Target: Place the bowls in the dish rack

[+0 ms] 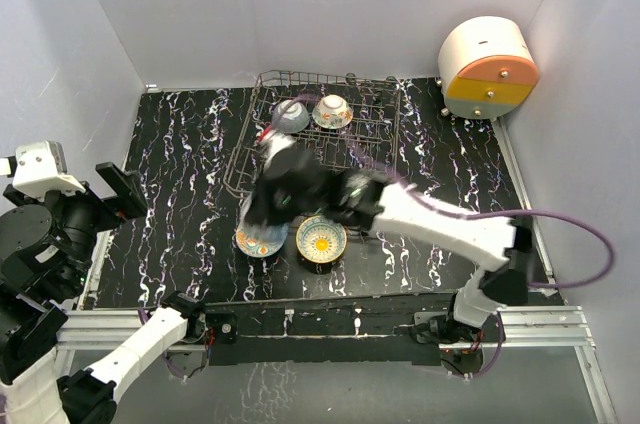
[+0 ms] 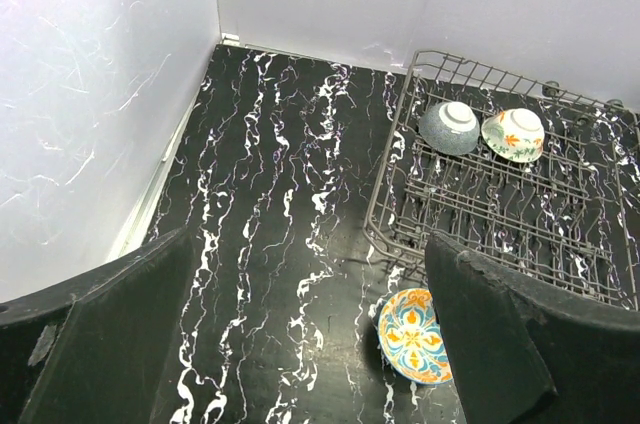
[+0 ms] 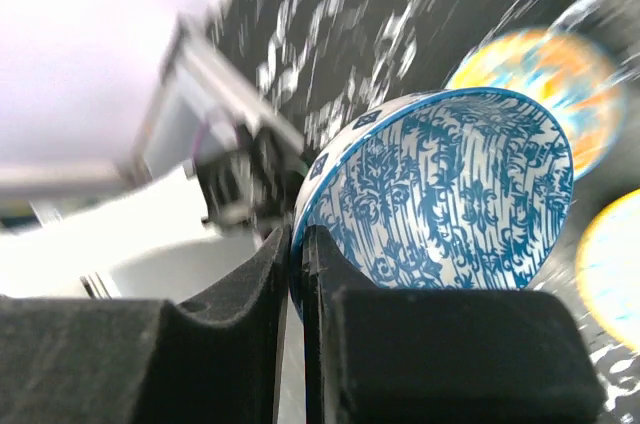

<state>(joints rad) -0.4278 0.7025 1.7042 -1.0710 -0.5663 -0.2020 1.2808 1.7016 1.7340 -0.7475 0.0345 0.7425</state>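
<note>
The right pincer (image 3: 297, 244) is pinching the thin rim of the blue bowl (image 3: 450, 204), its black, foam-like jaws pressing together on either side of the glazed ceramic wall. The bowl is hanging tilted and clear of the worktop (image 1: 180, 174), its white inside showing a dense blue leafy pattern. The top view is showing this pincer only as a blur.

Just beneath the pincer, the orange-blue floral bowl (image 1: 260, 239) is sitting upright on the worktop. The yellow sunflower bowl (image 1: 321, 240) is sitting just to the right of it, close but not touching. Just beyond the pincer the dish rack (image 1: 375, 144) is lying flat, a rectangular basket of thin dark wire with raised sides and rows of tines. At its far end, well away from the pincer, the speckled grey bowl (image 1: 292, 116) and the orange-green floral bowl (image 1: 332, 111) are leaning side by side among the tines, their round foot rings showing.

The left pincer (image 2: 308, 244) is standing with its matte black jaws spread wide and nothing between them; the rack is lying ahead of it and to its right.

The worktop is gleaming black with white marble-like veins, and smooth white walls (image 1: 300, 4) are closing it in on three sides. Far to the right of the right pincer, a rounded cream container (image 1: 488, 67) with orange and yellow bands is resting in the far corner
</note>
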